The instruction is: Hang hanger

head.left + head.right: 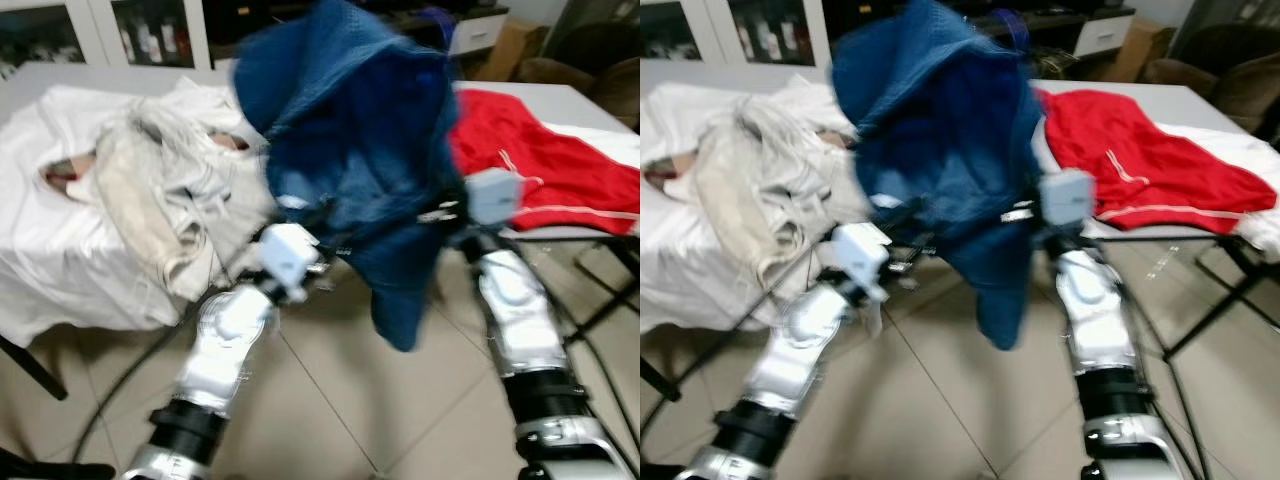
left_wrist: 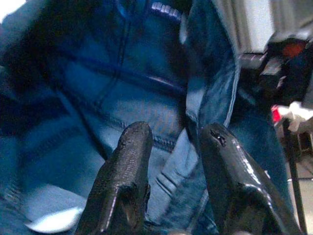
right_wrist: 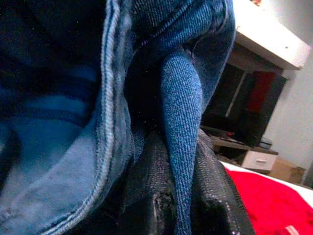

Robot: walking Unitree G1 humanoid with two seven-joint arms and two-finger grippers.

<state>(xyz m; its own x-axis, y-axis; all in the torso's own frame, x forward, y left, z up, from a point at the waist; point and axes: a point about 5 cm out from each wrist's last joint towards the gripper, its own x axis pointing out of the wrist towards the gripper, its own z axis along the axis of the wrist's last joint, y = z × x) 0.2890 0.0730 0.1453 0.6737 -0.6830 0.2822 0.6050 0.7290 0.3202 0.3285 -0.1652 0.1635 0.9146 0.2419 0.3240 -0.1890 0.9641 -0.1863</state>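
- No hanger can be made out anywhere; if one sits inside the blue denim garment (image 1: 350, 150), the cloth hides it. Both head views are blurred.
- In the head views the fingers of the right gripper are buried in the denim, so its hold can be read from the wrist views alone.
- The left gripper (image 2: 168, 147) has its two black fingers (image 2: 124, 181) spread apart, with denim lying in the gap and behind it; whether they touch the cloth cannot be told.
- The right gripper (image 3: 178, 196) is pressed together on a narrow fold of the denim, which runs up from between its fingers.
- The denim garment is held in the air in front of the table (image 1: 560, 95), near its front edge, between the two raised silver arms. Its long axis runs roughly upright: a bunched mass at the top, a tapering end hanging towards the tiled floor (image 1: 380, 400).
- It is dark blue with paler worn patches and visible seams and stitching.
- On the table, a red garment (image 1: 540, 160) lies by the right front edge, a heap of white and cream cloth (image 1: 130, 190) over the left end.
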